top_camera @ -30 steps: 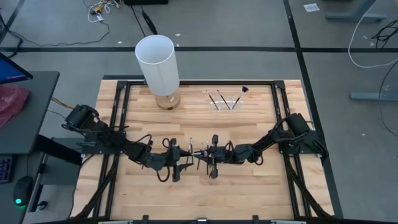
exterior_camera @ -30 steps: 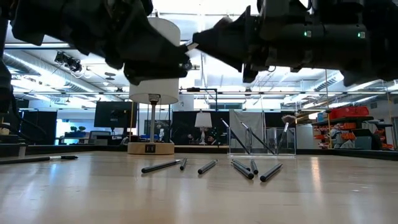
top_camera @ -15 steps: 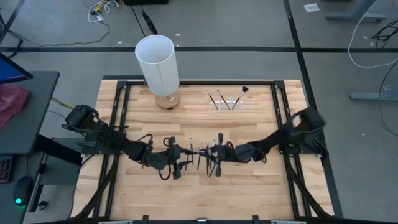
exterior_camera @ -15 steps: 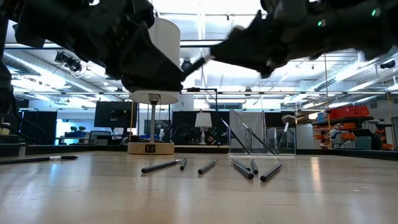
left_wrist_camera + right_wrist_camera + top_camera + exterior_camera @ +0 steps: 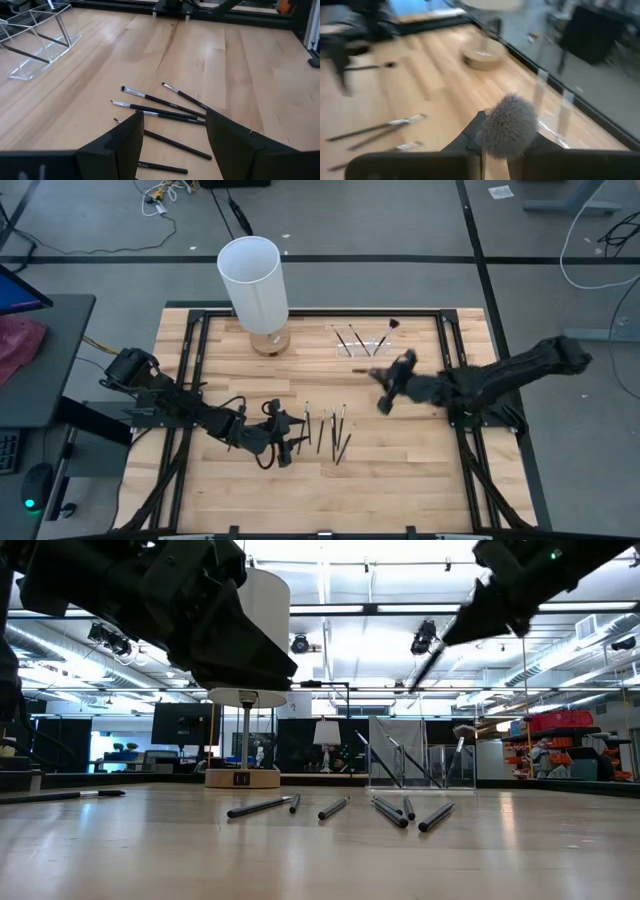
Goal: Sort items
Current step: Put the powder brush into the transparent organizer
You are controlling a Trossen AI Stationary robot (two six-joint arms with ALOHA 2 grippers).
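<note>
Several dark-handled brushes (image 5: 325,430) lie loose on the wooden table's middle, also seen as brushes (image 5: 160,107) in the left wrist view. My left gripper (image 5: 292,440) stands open just left of them, well above the table, its fingertips over the nearest brushes. My right gripper (image 5: 386,388) is raised to the right of the pile, nearer the clear holder (image 5: 360,345). It is shut on a brush with a fluffy grey head (image 5: 507,125). My right gripper pinches the brush between its two fingers just below the fluffy head (image 5: 495,147), which stands out past the fingers. The handle (image 5: 425,662) slants down out of the hold. The brush is lifted well clear of the table.
A tall white cylinder (image 5: 252,275) on a round wooden base stands at the far left-centre. The clear holder at the far middle has several brushes leaning in it. Black frame rails (image 5: 190,350) run along the table's sides. Bare wood lies near the front edge.
My right gripper has risen from the pile in the table's middle and swung toward the right and far side. It has tipped from nearly level to slanting down and has carried one brush clear of the table. The other brushes stay on the table.
</note>
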